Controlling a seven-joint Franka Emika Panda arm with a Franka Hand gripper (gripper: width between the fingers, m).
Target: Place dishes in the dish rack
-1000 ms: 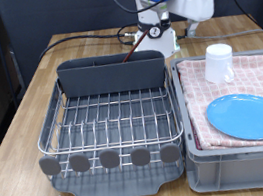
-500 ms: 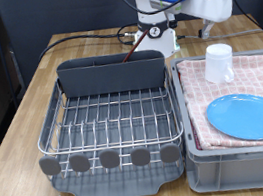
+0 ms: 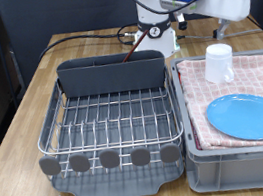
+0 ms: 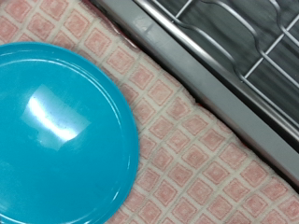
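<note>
The grey crate at lower right is holding a pink checked cloth, with a flat round blue plate and a white plastic cup sitting on it. The wire dish rack at centre-left is holding no dishes. The gripper is hovering at upper right, its fingers fully open. The wrist view is adding the plate's glossy surface.

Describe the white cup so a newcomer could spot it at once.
Find the grey crate lined with pink checked cloth, right of the dish rack in the exterior view. The white cup stands upside down at its far end, beyond the flat blue plate; it's the only tall white item there.
</note>
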